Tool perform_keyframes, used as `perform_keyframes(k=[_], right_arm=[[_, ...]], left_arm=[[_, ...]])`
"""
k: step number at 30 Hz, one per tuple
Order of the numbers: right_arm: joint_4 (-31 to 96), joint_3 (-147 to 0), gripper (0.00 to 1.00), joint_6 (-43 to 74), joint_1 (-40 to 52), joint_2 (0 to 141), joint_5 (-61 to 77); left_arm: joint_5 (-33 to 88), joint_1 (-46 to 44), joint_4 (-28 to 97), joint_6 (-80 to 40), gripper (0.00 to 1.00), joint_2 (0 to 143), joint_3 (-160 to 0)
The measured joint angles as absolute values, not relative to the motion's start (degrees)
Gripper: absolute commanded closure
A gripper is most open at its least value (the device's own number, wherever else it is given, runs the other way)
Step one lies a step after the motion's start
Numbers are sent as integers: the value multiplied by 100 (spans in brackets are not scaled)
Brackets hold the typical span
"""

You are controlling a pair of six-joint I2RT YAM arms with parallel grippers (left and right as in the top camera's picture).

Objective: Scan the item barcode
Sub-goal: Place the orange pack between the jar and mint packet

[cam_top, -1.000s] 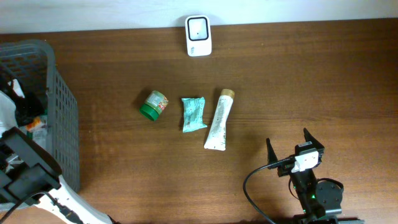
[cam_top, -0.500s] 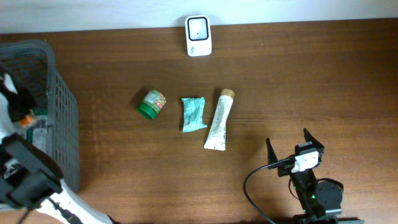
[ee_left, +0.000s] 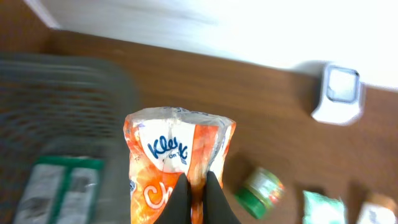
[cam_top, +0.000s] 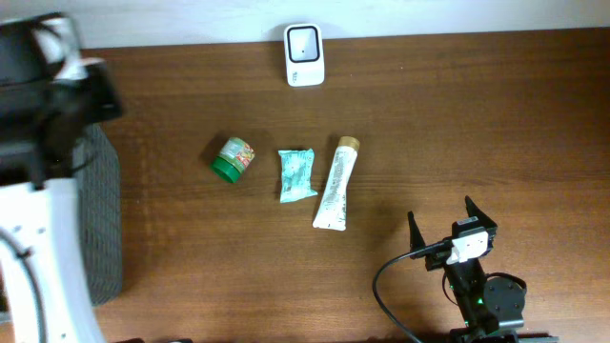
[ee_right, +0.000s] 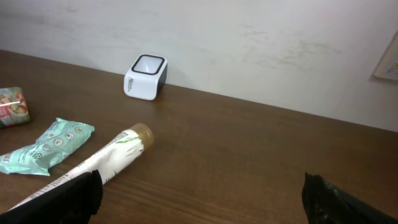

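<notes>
The left gripper (ee_left: 198,194) is clamping a pack (ee_left: 177,149) by the basket (ee_left: 56,93); the scanner (ee_left: 339,93) at the table's (cam_top: 477,114) far edge is waiting; the right gripper (cam_top: 443,224) is gaping.

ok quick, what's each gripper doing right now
left gripper: closed, pinching the orange and white packet
right gripper: open, holding nothing

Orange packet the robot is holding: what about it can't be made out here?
- Left wrist view: the orange packet shows no barcode. Its lower part is cut off by the bottom edge and its print is only partly readable.
- Overhead view: the packet cannot be picked out around the left arm.
- The basket contents: covered by that arm overhead, blurred in the wrist view.
</notes>
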State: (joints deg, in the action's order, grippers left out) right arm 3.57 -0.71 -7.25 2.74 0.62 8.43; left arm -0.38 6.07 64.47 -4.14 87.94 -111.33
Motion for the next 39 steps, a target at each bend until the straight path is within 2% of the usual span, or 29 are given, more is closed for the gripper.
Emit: perform_keyframes(k=[5, 11, 12, 13, 14, 15, 16, 22, 27, 29, 31, 34, 39], right_arm=[[357, -71, 2, -727, 274, 62, 843], [357, -71, 1, -725, 274, 62, 840], [357, -71, 2, -725, 274, 62, 843], [357, -71, 2, -725, 274, 62, 843], [357, -71, 2, -725, 274, 62, 840], [357, -71, 1, -725, 274, 62, 843], [355, -71, 2, -722, 274, 62, 843], [355, -73, 2, -727, 274, 62, 843], [357, -71, 2, -727, 274, 64, 843], [357, -71, 2, -722, 274, 64, 843], [355, -71, 1, -722, 274, 64, 840], [355, -71, 2, -727, 274, 62, 843], [357, -71, 2, -725, 272, 64, 843]], left_arm=[[-10, -1079, 6348, -600, 100, 10108, -10825], [23, -2021, 6169, -939, 100, 11957, -10783], [23, -2095, 6123, -974, 97, 12156, -10781], [23, -2161, 6084, -998, 79, 12333, -10779], [23, -2187, 6071, -1007, 73, 12409, -10777], [36, -2217, 6053, -1035, 60, 12475, -10777], [43, -2235, 6047, -1039, 54, 12519, -10777], [-145, -2189, 6410, -1057, 51, 12575, -11019], [-1629, -1872, 7109, -1055, 49, 12320, -11850], [-2574, -1570, 7288, -1055, 49, 11775, -11933], [-2891, -1251, 7432, -1055, 50, 11550, -11987], [-3085, -486, 7546, -1055, 49, 11518, -11992], [-3046, 123, 7363, -836, 50, 11513, -11990]])
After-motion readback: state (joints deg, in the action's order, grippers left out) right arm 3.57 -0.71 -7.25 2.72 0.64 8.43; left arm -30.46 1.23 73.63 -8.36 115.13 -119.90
